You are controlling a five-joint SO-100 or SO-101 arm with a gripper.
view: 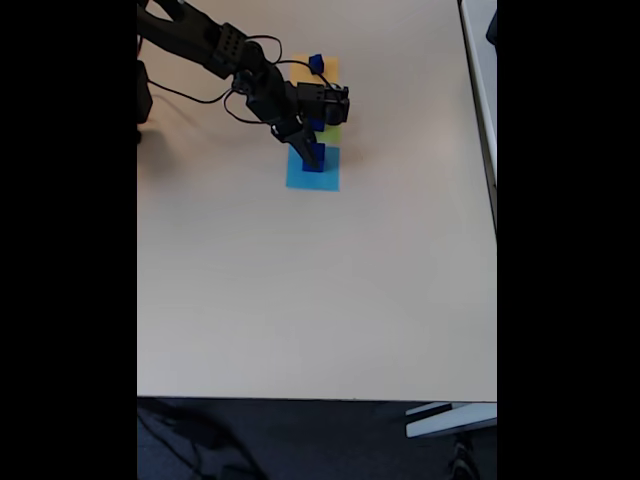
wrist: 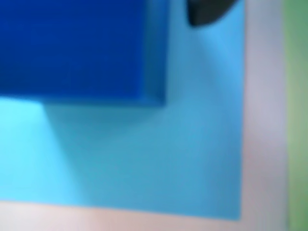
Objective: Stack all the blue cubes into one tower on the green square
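In the wrist view a blue cube (wrist: 82,45) fills the upper left, resting on a light-blue paper square (wrist: 183,154). One dark fingertip (wrist: 207,12) shows at the top, a little to the right of the cube and not touching it. In the fixed view my gripper (view: 311,156) reaches down over this blue cube (view: 315,162), seemingly open around it. A second blue cube (view: 316,63) sits on the orange-yellow square (view: 330,70). The green square (view: 331,135) lies between the two other squares, partly under the gripper; a blue shape (view: 317,125) on it looks like another cube.
The three paper squares lie in a line on a beige table (view: 300,290). The arm and its cables (view: 215,45) come in from the upper left. A strip of green (wrist: 297,96) lies beyond a bare table gap in the wrist view.
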